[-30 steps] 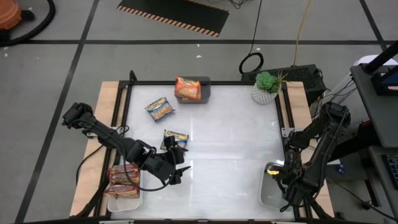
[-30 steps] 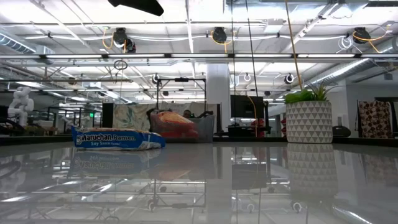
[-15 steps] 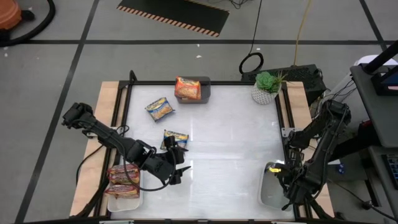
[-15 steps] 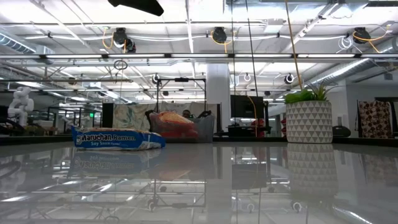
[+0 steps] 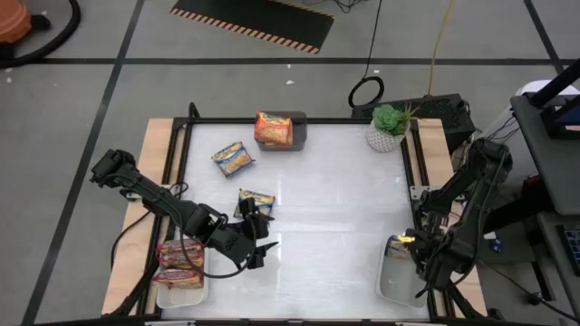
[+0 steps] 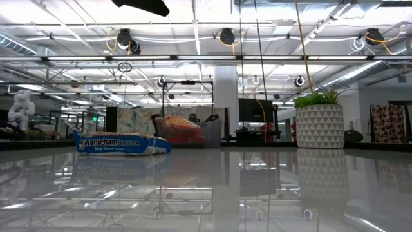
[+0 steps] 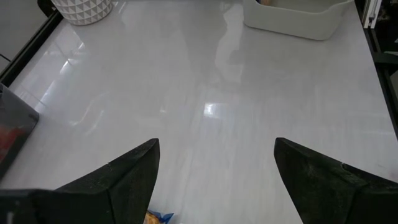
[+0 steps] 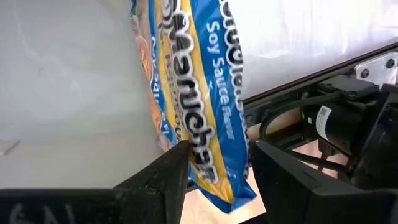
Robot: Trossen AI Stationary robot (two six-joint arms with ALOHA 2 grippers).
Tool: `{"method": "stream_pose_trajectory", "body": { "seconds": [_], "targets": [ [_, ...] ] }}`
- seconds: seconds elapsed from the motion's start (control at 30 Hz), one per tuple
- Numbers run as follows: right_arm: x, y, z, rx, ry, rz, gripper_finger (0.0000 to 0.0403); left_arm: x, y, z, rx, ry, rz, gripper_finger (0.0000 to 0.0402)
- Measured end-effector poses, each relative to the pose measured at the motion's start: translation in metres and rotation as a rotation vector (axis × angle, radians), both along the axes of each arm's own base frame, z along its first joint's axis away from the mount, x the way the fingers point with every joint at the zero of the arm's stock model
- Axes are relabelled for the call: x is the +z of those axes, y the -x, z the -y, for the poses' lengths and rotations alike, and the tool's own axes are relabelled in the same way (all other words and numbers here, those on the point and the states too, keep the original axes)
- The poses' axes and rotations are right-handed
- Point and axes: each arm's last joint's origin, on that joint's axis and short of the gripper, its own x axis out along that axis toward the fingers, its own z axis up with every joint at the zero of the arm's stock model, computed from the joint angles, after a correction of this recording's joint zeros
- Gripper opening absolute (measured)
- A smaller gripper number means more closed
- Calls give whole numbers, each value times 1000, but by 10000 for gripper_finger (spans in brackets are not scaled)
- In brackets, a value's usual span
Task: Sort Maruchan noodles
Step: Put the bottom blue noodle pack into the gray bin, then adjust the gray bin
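1. Right claw, in the high view, hangs over the white tray at the table's right front corner; left claw is beside a blue-and-yellow packet.
2. Low view: a flat, glossy packet lies on the shiny table, with a grey bin and a potted plant behind it.
3. Left wrist view: the fingers are spread wide and hold nothing.
4. Right wrist view: the fingers stand around a crinkly soy sauce packet; I cannot tell whether they grip it.

One camera looks straight down on the whole table, another sits at tabletop level facing the room, both catching the plant pot, while each wrist camera peers close past its own fingers.
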Motion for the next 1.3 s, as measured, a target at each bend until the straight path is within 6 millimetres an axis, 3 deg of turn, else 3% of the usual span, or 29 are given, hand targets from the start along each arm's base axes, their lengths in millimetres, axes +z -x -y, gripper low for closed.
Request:
{"method": "stream_pose_trajectory", "body": {
  "seconds": [0.33, 0.7, 1.3],
  "targets": [
    [4, 2, 4, -7, -14, 11, 165, -5, -3, 1, -2, -12, -14, 321],
    [4, 1, 1, -9, -41, 20, 164, -27, -23, -7, 7, 3, -81, 321],
    [3, 8, -11, -237, -111, 23, 164, -21, -29, -4, -53, 44, -15, 321]
  ]
}}
